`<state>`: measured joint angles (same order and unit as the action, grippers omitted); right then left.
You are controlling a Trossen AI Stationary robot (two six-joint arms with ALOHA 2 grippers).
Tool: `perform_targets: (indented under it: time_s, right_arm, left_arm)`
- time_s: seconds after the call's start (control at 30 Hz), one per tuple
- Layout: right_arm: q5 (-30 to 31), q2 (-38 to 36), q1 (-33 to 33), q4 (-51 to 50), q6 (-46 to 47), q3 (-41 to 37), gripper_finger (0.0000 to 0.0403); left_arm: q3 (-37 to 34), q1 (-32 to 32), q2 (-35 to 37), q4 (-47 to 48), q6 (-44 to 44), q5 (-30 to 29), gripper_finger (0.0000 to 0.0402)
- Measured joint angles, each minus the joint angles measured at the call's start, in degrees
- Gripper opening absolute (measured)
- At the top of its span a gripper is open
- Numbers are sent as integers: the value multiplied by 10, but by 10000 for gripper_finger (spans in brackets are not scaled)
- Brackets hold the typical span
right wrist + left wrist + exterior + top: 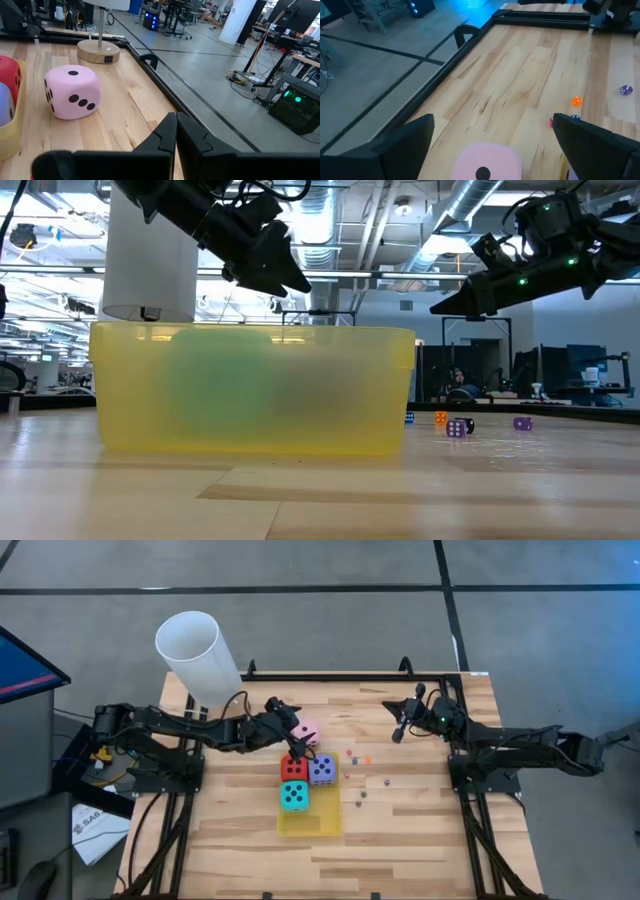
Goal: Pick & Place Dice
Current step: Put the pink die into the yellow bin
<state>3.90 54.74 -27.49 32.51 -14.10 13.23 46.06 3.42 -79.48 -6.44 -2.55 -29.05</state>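
The pink die (306, 729) rests on the wood table just beyond the yellow tray (312, 821). My left gripper (288, 727) hangs open above it, and in the left wrist view its fingers (405, 145) stand wide on either side of the pink die (485, 162), well clear of it. The red die (294, 767), the purple die (322, 770) and the cyan die (294, 796) sit in the tray. Several tiny dice (362, 794) lie scattered to the tray's right. My right gripper (400, 732) hovers shut at the far right, holding nothing.
A lamp with a white cylindrical shade (192, 652) stands on a round wooden base (98, 50) at the far left corner. A black frame rail (470, 35) runs along the table's far edge. Bare wood lies at the near side and the right.
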Motion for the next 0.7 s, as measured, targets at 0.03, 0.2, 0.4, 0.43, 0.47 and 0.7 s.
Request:
perform_targets:
  time_s: [0.03,0.2,0.4,0.43,0.47,0.7]
  right_arm:
    - [0,0,0,0,0,0,6]
    - [0,0,0,0,0,0,6]
    - [0,0,0,0,0,0,6]
    - [0,0,0,0,0,0,6]
    - [0,0,0,0,0,0,6]
    - [0,0,0,0,0,0,6]
  left_arm:
    - [0,0,0,0,-7,0,395]
    - [0,6,0,16,-35,0,393]
    - [0,41,0,56,-71,47,398]
    - [0,49,0,55,-72,61,399]
    - [0,55,0,54,-71,73,399]
    - [0,80,-5,50,-65,129,399]
